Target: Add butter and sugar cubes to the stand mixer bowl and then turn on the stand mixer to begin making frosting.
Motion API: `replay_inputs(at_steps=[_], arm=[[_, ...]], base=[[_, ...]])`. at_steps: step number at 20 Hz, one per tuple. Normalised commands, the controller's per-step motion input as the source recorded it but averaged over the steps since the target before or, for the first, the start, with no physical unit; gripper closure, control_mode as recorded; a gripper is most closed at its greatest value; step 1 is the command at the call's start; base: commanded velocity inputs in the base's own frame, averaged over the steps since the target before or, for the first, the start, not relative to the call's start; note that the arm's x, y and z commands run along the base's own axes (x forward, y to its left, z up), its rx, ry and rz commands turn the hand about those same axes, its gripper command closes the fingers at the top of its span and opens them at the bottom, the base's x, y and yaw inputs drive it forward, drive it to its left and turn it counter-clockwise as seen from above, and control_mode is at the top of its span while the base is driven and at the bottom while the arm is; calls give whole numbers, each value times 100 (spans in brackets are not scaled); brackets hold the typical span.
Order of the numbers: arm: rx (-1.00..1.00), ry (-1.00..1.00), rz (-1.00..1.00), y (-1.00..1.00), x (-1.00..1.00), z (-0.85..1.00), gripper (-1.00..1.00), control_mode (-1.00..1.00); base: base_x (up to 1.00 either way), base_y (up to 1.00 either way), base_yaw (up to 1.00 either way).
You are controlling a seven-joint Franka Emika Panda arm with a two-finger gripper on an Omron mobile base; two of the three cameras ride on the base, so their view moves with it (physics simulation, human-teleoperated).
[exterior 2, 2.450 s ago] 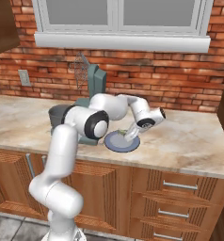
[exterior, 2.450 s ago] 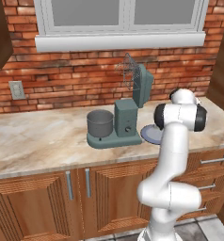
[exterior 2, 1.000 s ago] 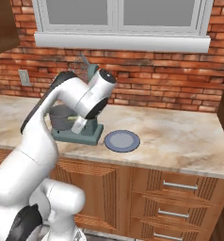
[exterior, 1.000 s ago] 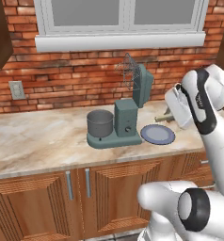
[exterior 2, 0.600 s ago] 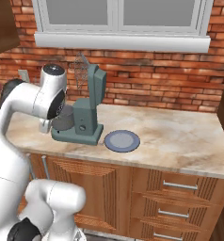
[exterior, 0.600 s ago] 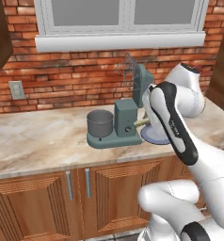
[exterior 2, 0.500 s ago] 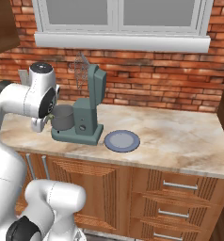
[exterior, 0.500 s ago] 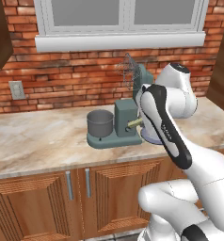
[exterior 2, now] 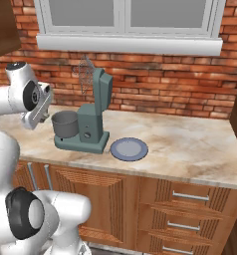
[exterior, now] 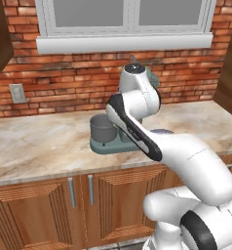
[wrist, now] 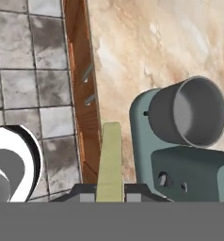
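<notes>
above: dark grey round metal bowl (exterior 2: 65, 122) open-topped, teal-green mixer's head (exterior 2: 101, 89) tilted back, wire whisk (exterior 2: 85, 71) raised clear of it | right: boxy teal column (exterior 2: 90, 128) blocks | left, front: bare marble counter (exterior 2: 190, 149) | far right: flat blue-grey plate (exterior 2: 129, 149)

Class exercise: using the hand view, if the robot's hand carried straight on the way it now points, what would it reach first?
The hand, shut on a pale yellow stick, probably butter, points down toward the counter edge beside the stand mixer. It would likely meet the counter edge or cabinet front first, left of the stand mixer bowl; depth is uncertain.
</notes>
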Motion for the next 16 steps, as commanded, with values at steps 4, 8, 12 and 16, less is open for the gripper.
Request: replay_inputs(at_steps=[4, 8, 12, 16], arm=[[-16, 15, -17, 15, 86, 0, 100, -100], [-13, 15, -12, 13, 78, -4, 100, -100], [-8, 11, -5, 1, 67, -27, 100, -100], [0, 8, 0, 7, 71, -59, 100, -100]], base=[[0, 0, 0], [0, 0, 0], [0, 0, 0], [0, 0, 0]])
